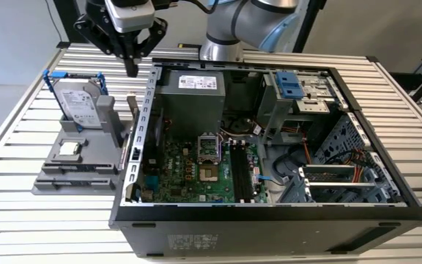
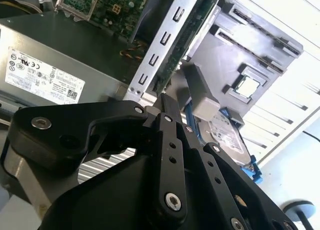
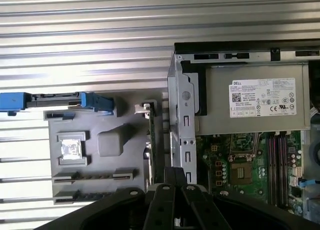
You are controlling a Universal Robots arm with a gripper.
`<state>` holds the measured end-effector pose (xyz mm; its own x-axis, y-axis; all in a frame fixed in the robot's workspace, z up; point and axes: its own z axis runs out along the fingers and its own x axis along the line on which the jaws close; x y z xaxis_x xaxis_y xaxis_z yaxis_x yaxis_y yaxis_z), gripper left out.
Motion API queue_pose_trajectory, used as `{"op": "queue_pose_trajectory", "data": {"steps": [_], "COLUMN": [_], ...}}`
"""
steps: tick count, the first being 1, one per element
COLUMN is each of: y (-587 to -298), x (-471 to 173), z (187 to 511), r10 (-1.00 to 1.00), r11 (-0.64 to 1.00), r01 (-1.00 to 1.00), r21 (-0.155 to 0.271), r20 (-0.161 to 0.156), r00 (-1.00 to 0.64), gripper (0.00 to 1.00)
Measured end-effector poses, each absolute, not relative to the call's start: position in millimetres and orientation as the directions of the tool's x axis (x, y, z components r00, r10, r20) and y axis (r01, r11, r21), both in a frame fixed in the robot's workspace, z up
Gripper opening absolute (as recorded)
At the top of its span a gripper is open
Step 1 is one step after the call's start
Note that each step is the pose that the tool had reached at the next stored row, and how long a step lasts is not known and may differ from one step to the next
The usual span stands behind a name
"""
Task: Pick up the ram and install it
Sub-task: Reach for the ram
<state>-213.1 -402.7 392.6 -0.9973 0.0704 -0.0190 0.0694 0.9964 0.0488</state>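
You're at the reach-for-it stage. The gripper point(image 1: 132, 70) hangs near the case wall, well away from the ram point(image 1: 132, 108), with its fingers pressed together and nothing between them. The ram stands on its long edge in the grey holder's long front slots, on the exterior view's left of the case.

In the first wrist view the ram point(image 3: 151, 140) shows edge-on as a thin strip at the lower left, and the gripper point(image 3: 175, 173) looks much closer to the wall than to the strip, so I'd check your line-up.

My two cents: the fingers have to part before you descend, one on each flat face. Centre on the strip. Take the top edge squarely so the board doesn't tilt in the holder.
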Motion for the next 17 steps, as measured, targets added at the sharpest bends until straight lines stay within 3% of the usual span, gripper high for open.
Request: {"op": "queue_pose_trajectory", "data": {"steps": [17], "y": [-405], "x": [-255], "z": [393], "r10": [0.067], "r11": [0.997], "r01": [0.066], "r21": [0.049], "r20": [-0.019], "r00": [-0.998], "gripper": [0.00]}}
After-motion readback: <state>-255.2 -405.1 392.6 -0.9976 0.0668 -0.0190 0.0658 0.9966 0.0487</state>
